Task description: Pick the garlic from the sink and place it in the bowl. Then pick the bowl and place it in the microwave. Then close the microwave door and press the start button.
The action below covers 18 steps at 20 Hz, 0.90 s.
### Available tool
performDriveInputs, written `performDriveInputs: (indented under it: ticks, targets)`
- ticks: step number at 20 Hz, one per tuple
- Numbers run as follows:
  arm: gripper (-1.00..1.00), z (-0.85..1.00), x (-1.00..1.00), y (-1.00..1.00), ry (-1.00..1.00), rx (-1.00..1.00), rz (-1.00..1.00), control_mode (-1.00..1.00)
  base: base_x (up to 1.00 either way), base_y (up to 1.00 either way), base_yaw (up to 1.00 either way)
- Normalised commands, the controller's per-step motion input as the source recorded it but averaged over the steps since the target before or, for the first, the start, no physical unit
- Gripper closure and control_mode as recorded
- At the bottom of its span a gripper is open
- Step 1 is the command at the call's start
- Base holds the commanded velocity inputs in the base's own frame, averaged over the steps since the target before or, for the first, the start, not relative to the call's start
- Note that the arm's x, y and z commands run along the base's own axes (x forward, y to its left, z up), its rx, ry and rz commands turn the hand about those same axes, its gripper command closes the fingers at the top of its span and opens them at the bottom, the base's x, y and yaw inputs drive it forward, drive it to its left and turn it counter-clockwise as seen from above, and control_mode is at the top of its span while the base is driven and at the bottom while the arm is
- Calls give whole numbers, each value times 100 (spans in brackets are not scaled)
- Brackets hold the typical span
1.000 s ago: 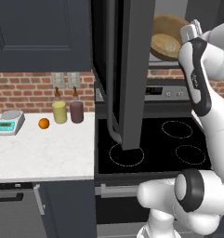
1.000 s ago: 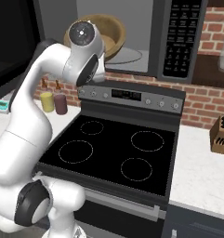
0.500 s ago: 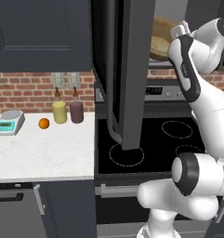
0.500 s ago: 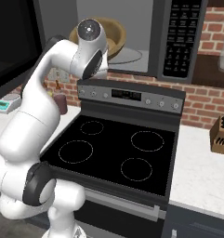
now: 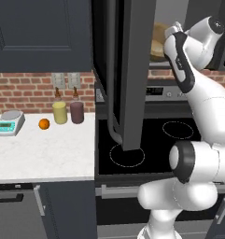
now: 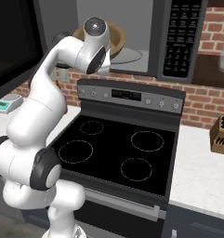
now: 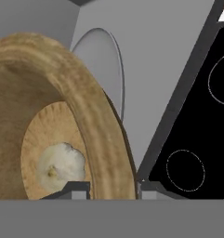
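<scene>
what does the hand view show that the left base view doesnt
Hand view alone: the garlic lying inside the bowl, the gripper shut on the bowl's rim, and the microwave's grey turntable plate. Left base view alone: the open microwave door, the orange, two jars and a scale on the counter. Both: the bowl at the microwave opening and the stove's black cooktop.

Flat, even rendered light; soft, slightly blurry, no glare.
</scene>
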Motion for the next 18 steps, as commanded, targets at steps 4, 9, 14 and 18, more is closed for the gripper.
performDriveInputs:
  ticks: [4, 9, 14, 18]
  targets:
    - [100, -3, 38, 1, 0, 0, 4, -100, 0, 0, 0]
    - [100, 0, 40, 0, 0, 0, 5, -100, 0, 0, 0]
    - [-100, -5, 19, 0, 0, 0, 3, -100, 0, 0, 0]
    - [-100, -1, -8, 0, -5, 1, 0, -100, 0, 0, 0]
